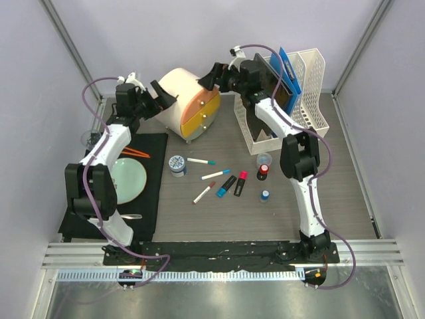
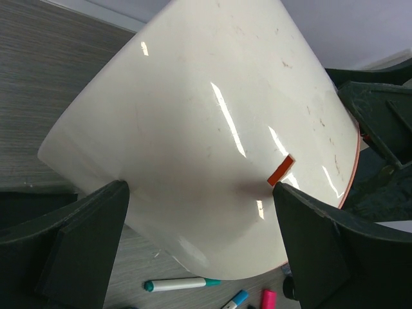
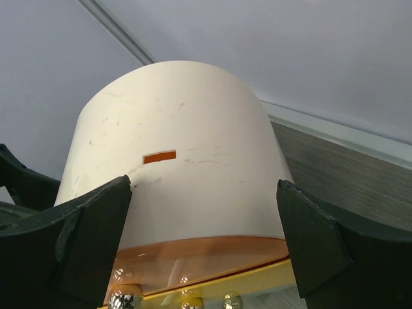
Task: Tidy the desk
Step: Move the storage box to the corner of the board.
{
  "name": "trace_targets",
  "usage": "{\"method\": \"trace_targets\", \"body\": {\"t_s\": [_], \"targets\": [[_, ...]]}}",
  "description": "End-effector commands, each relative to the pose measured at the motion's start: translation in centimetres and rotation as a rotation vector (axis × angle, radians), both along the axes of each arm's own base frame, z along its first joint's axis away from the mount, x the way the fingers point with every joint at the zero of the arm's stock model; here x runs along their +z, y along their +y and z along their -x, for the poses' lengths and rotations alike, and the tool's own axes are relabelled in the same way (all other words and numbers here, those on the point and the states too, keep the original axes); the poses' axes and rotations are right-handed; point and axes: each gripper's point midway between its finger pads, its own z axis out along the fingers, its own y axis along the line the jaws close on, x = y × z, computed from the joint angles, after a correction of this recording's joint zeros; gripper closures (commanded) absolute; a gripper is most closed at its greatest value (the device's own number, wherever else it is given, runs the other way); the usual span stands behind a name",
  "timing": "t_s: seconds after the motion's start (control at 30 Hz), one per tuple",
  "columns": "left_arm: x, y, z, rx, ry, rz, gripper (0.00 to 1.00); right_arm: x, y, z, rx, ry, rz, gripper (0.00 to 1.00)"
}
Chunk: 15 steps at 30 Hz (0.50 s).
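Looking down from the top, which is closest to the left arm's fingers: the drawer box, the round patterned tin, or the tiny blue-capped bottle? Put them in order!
1. Drawer box, at the back, right by the left arm's fingers.
2. Round patterned tin, in the middle, beside the black mat.
3. Tiny blue-capped bottle, over on the right, nearer the front.

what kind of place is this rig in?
Likely a robot lab test cell, dressed as an office workspace: plain panel walls, metal rails framing the desk, staged markers and file rack.
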Motion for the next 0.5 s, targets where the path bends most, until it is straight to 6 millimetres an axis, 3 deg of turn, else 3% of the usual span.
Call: {"method": "trace_targets", "body": {"t_s": [0.0, 0.03, 0.2, 0.33, 0.4, 0.47], "targets": [[1.8, -1.2, -1.3, -0.074, -0.066, 0.018, 0.00, 1.6, 0.5, 4.7, 0.107, 0.025, 0.034, 0.00], [2.1, -1.6, -1.3, -0.086, -0.068, 0.030, 0.00, 0.8, 0.3, 5.2, 0.108, 0.046, 0.044, 0.01], [1.7, -2.8, -1.6, -0.153, -0.048, 0.082, 0.00, 1.0, -1.2, 7.5, 0.083, 0.053, 0.075, 0.00], [1.6, -3.6, -1.8, -0.186, -0.037, 0.115, 0.00, 1.0, -1.4, 9.1, 0.098, 0.058, 0.103, 0.01], [1.1, -4.1, -2.0, -0.215, -0.017, 0.139, 0.00, -0.3, -1.2, 10.3, 0.112, 0.099, 0.135, 0.01], [1.4, -4.4, -2.1, -0.225, -0.016, 0.152, 0.00, 0.2, -1.2, 11.0, 0.106, 0.088, 0.143, 0.00]]}}
